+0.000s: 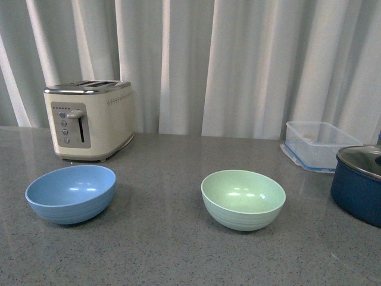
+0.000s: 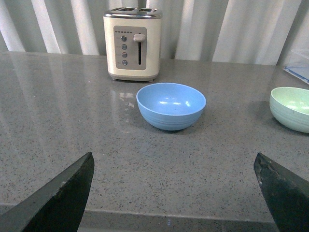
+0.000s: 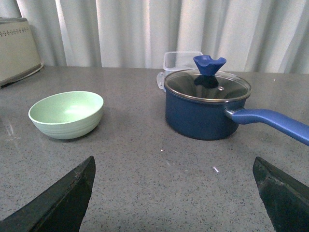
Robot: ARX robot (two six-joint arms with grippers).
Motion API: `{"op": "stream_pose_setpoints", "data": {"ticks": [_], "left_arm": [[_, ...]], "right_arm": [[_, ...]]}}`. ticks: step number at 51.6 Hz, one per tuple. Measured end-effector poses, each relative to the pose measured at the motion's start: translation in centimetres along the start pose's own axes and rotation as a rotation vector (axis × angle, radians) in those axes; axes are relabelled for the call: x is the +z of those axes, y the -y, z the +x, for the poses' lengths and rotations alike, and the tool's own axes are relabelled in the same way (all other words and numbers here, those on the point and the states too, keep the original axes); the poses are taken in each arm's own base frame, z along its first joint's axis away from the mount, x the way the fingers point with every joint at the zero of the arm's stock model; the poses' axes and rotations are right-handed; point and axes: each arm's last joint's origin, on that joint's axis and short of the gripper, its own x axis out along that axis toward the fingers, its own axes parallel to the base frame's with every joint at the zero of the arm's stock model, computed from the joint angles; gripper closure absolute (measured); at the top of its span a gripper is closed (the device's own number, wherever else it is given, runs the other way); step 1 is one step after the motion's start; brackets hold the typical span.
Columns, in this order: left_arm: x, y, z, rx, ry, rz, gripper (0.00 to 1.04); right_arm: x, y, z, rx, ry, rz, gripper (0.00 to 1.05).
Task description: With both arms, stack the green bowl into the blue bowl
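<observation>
Left gripper (image 2: 173,162) & right gripper (image 3: 173,162): both being held apart, empty. Green bowl (image 1: 243,199) ctr-right, blue bowl (image 1: 70,193) lower left: nothing being stacked yet.

Front view looks across counter (image 1: 178,256) toward curtain (image 1: 238,59); wrist views low; all share green bowl (image 1: 243,199).

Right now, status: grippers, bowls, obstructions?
Left gripper open, empty. Right gripper open, empty. Green bowl, blue bowl upright, apart, untouched. Nothing between them.

Bright even overhead light, soft shadows, glossy countertop (image 1: 178,250) glare, wrist-view fingers (image 2: 53,198) sharp.
</observation>
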Motion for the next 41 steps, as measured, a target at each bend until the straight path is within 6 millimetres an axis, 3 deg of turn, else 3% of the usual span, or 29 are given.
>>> {"op": "stream_pose_setpoints", "data": {"ticks": [18, 23, 28, 41], "left_arm": [[0.0, 0.0, 0.0, 0.0, -0.001, 0.0, 0.07], [0.1, -0.2, 0.4, 0.287, -0.378, -0.03, 0.07], [0.6, -1.0, 2.5, 0.467, -0.565, 0.01, 0.07], [4.5, -2.8, 9.4, 0.387, -0.512, -0.061, 0.07]], "right_arm": [[0.0, 0.0, 0.0, 0.0, 0.0, 0.0, 0.1], [0.0, 0.0, 0.0, 0.0, 0.0, 0.0, 0.1], [0.0, 0.0, 0.0, 0.002, -0.001, 0.0, 0.1], [0.0, 0.0, 0.0, 0.0, -0.001, 0.0, 0.1]]}}
